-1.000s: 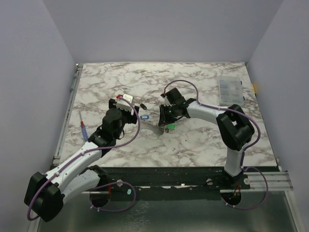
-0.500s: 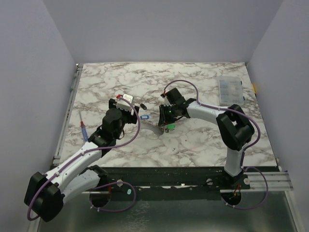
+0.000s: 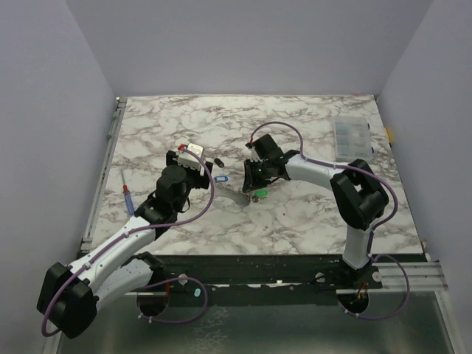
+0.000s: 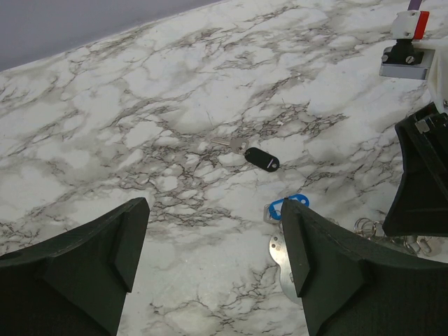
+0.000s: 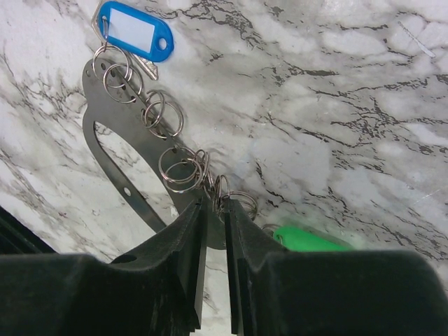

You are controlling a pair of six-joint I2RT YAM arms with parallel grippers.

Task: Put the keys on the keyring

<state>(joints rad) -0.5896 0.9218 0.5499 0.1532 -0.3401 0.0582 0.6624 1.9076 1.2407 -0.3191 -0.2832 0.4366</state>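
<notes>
Change: none, scene static; right hand (image 5: 215, 210) narrow, just over keyring (image 5: 178, 164) links, frame centre; left hand (image 4: 213, 210) wide, empty; blue key (image 5: 136, 31) upper left; green key (image 5: 308, 241) lower right; threading likely paused.

Left gripper (image 4: 213, 220) jaws wide apart, right gripper (image 5: 215, 210) jaws nearly together.

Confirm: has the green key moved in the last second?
No. The green key lies where it did, same spacing from the clear box in the top view.
</notes>
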